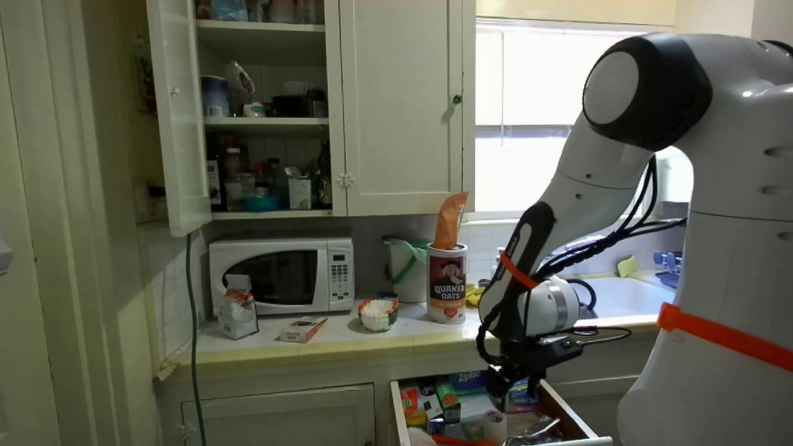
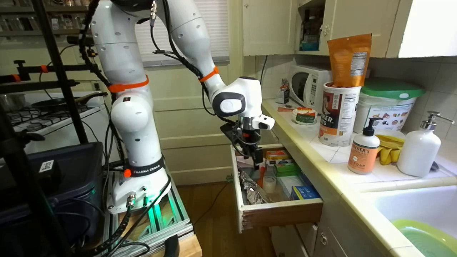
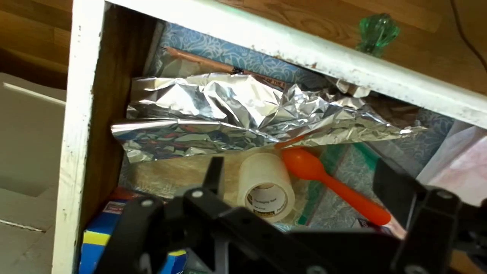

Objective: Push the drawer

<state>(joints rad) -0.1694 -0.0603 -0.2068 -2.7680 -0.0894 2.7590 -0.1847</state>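
The drawer (image 2: 282,214) is seen pulled out beneath the edge of the worktop (image 1: 347,339), its cluttered interior exposed in both exterior views. Over that interior the end effector (image 3: 303,178) is held pointing down, its two fingers spread well apart; whether the fingertips are lowered past the drawer's rim cannot be told. A roll of packaging tape (image 3: 266,186) and much of an orange spoon (image 3: 342,193), both lying inside the drawer, are framed between the fingers in the wrist view.

Crumpled foil (image 3: 243,110) is laid along the inner side of the drawer's front, and a green knob (image 3: 376,32) is fixed to the outer side. Close to a side wall of the drawer a blue-and-yellow box (image 2: 305,192) is placed, while a box marked Ziploc (image 1: 469,381) is stowed toward the drawer's rear.

Higher than the drawer, on the worktop, a Quaker Oats canister (image 1: 446,291) is stood upright, with an orange pouch (image 1: 449,223) set in its top. A white tub (image 2: 382,116) with a green lid is placed farther back from the drawer. A microwave (image 1: 282,272) is shown to the left of the drawer in an exterior view; two pump bottles (image 2: 363,153) and yellow gloves (image 2: 389,149) are shown to the drawer's right in an exterior view. Well above the drawer a wall cabinet (image 1: 403,105) is mounted, with a door (image 1: 179,124) swung open.
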